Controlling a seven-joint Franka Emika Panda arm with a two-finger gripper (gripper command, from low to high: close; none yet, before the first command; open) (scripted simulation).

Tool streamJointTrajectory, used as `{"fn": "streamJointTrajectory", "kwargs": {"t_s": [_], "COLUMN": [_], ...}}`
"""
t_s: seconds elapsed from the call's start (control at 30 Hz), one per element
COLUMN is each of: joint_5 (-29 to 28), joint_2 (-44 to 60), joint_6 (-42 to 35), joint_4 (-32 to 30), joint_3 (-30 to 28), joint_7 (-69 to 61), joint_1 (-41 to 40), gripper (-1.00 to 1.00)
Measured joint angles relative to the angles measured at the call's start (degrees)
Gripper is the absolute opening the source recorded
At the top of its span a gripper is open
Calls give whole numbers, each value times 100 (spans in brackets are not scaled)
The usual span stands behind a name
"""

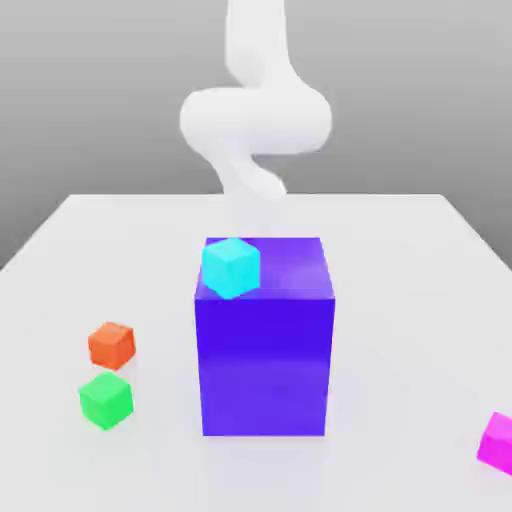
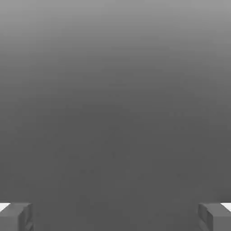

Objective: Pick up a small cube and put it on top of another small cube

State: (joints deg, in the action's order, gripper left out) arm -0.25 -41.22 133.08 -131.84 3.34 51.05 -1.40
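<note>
Magenta cube (image 1: pixel 497 441) sits alone at the table's (image 1: pixel 420 300) near edge on the exterior view's right, well apart from the green cube (image 1: pixel 106 399) opposite. Between them stands the big purple block (image 1: pixel 265 350), likely forcing a detour. Gripper (image 2: pixel 115 216) jaws are spread wide, holding nothing, ready for a grasp.

Table (image 1: pixel 120 240): smooth, matt white surface with faint soft reflections. Big blue-purple block (image 1: pixel 265 360): smooth, slightly glossy, plastic-like faces; magenta cube (image 1: pixel 497 440), green cube (image 1: pixel 106 399), orange-red cube (image 1: pixel 111 345) and cyan cube (image 1: pixel 231 267) alike. Arm (image 1: pixel 255 115): smooth matt white; fingers (image 2: pixel 16 216): matt grey.
</note>
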Motion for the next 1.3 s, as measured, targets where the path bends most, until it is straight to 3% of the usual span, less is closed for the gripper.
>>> {"fn": "streamJointTrajectory", "kwargs": {"t_s": [0.37, 0.67, 0.9, 1.1, 1.27, 1.3], "joint_5": [-506, -1414, -2027, -2102, -2631, -2723], "joint_2": [2017, 3739, 5078, 6100, 7081, 7213], "joint_6": [577, 1003, 1325, 1689, 2320, 2414], "joint_4": [-25, -34, -38, -70, 129, 164], "joint_3": [1502, 2398, 2424, 2383, 1813, 1709], "joint_7": [2613, 5072, 6915, 8183, 8871, 8943], "joint_1": [-460, -405, 208, 826, 1425, 1511], "gripper": [0, 0, 0, 0, 0, -100]}}
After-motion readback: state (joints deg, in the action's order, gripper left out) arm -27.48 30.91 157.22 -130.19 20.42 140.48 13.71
